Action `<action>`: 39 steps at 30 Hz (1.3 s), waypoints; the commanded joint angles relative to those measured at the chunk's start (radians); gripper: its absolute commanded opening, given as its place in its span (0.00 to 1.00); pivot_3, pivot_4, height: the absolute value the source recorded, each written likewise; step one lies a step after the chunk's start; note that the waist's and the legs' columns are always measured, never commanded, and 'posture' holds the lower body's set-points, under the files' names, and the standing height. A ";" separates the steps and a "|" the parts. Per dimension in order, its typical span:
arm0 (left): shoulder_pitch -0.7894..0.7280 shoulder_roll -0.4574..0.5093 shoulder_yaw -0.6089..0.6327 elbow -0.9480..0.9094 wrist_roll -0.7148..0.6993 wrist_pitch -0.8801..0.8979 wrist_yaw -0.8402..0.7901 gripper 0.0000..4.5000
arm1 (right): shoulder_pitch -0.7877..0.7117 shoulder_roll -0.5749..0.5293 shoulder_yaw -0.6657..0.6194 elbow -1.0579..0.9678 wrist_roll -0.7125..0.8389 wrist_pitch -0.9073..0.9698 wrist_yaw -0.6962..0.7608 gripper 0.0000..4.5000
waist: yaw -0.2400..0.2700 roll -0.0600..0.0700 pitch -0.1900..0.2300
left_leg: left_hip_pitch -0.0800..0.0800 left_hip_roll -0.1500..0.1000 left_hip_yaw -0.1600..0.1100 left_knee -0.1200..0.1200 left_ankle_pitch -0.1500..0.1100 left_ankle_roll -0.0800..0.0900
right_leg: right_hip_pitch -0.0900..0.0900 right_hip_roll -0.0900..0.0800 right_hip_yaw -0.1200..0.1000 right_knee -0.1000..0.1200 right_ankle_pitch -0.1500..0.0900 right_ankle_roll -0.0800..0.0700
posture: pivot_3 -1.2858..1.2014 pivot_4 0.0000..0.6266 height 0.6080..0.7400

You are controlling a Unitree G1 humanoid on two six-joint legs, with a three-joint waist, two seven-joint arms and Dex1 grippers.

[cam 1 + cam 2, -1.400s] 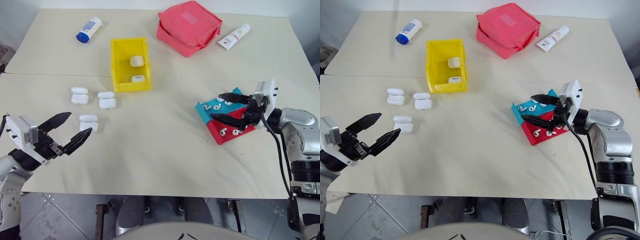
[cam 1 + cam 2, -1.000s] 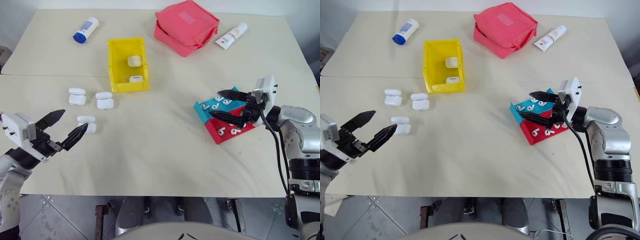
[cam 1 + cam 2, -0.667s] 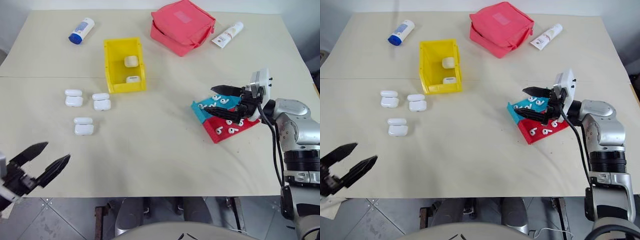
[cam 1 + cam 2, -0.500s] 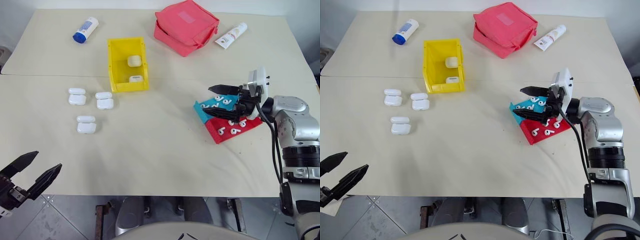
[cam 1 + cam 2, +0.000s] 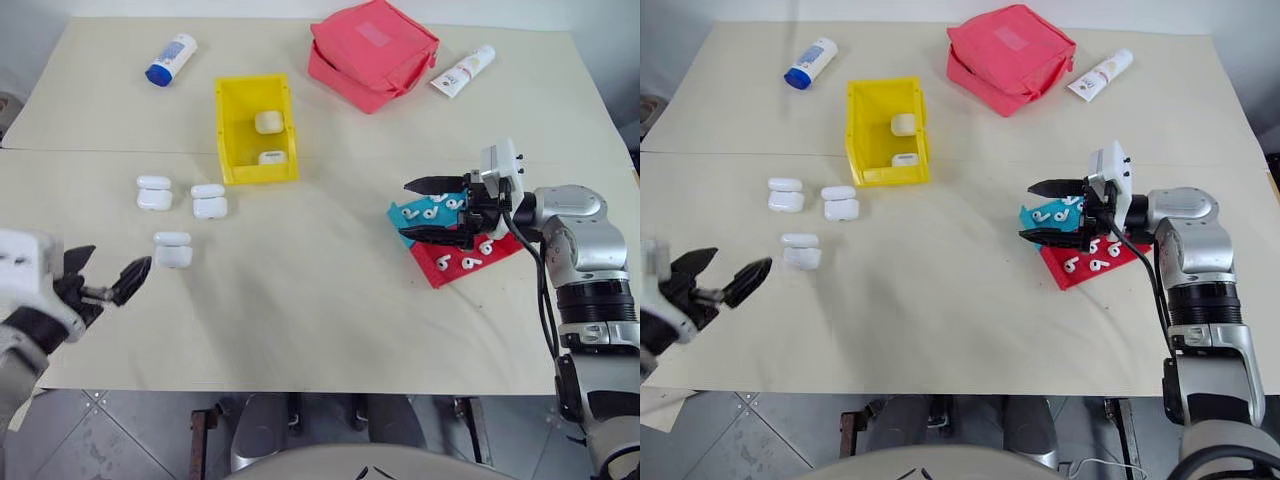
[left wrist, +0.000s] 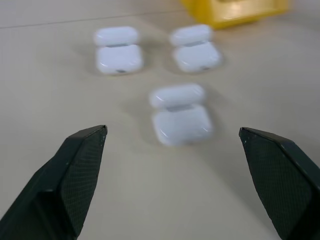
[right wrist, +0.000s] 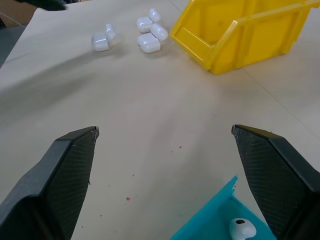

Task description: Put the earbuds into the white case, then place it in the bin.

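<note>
Two empty grippers wait spread wide: the left gripper faces the nearest white case, lid open ready for earbuds, while the right gripper hovers over them.

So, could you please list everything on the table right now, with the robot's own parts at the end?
Bin: one, yellow, far left-centre; two white cases inside.
Open cases: three, white, on the table nearer than the bin.
Trays: one teal, one red, overlapping, on the right.
Earbuds: several, white, in both trays.
Pouch: one, pink-red, far centre.
Bottle: one, white and blue, far left.
Tube: one, white, beside the pouch.
Table: one, cream.
Left gripper: black, open, near the closest case.
Right gripper: black, open, over the trays.
</note>
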 commanded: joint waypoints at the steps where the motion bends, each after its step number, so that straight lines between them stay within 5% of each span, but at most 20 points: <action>1: -0.151 0.010 -0.038 -0.048 -0.096 0.222 0.169 1.00 | -0.001 -0.017 -0.014 -0.028 0.003 -0.012 0.008 0.99 | 0.000 0.000 0.000 | 0.000 0.000 0.000 0.000 0.000 0.000 | 0.000 0.000 0.000 0.000 0.000 0.000 | 0.52 0.24 1.00; 6: -0.414 -0.094 -0.090 -0.029 -0.127 0.532 0.357 1.00 | 0.002 -0.028 -0.009 -0.031 -0.011 -0.016 0.013 0.99 | 0.000 -0.001 0.000 | 0.000 0.000 0.000 0.000 0.000 -0.001 | 0.000 0.004 -0.001 0.001 0.000 0.000 | 0.52 0.24 1.00; 13: -0.473 -0.062 -0.132 0.076 -0.392 0.567 0.652 1.00 | 0.020 -0.039 -0.009 -0.049 -0.017 -0.003 0.012 0.99 | 0.001 -0.002 0.001 | 0.000 0.000 -0.002 0.001 0.001 -0.002 | -0.001 0.009 0.002 0.003 0.000 0.000 | 0.52 0.24 1.00; 16: -0.501 -0.018 -0.164 0.149 -0.545 0.567 0.787 1.00 | 0.025 -0.039 -0.007 -0.053 -0.022 -0.005 0.011 0.99 | 0.001 -0.002 0.001 | 0.000 0.000 -0.002 0.002 0.002 -0.003 | -0.001 0.006 0.004 0.003 0.000 0.000 | 0.52 0.24 1.00; 21: -0.414 0.284 -0.396 0.244 -1.089 0.164 1.156 1.00 | 0.039 -0.042 -0.014 -0.076 -0.017 0.007 0.003 0.99 | 0.000 -0.004 0.002 | 0.000 -0.001 -0.006 0.002 0.003 -0.004 | 0.000 0.004 0.013 0.005 0.000 0.000 | 0.52 0.24 1.00; 27: -0.419 0.376 -0.556 0.296 -1.118 0.012 1.199 1.00 | 0.057 -0.044 -0.018 -0.097 -0.014 0.016 -0.007 0.99 | 0.001 -0.002 0.004 | 0.000 -0.004 -0.008 0.002 0.003 -0.004 | 0.000 0.005 0.019 0.003 0.000 -0.001 | 0.52 0.24 1.00; 39: -0.476 0.407 -0.624 0.400 -1.118 0.004 1.182 1.00 | 0.083 -0.059 -0.023 -0.123 -0.011 0.030 -0.017 0.99 | 0.003 -0.002 0.004 | -0.001 -0.002 -0.006 0.002 0.003 -0.005 | 0.000 0.017 0.022 0.002 -0.001 0.000 | 0.52 0.24 1.00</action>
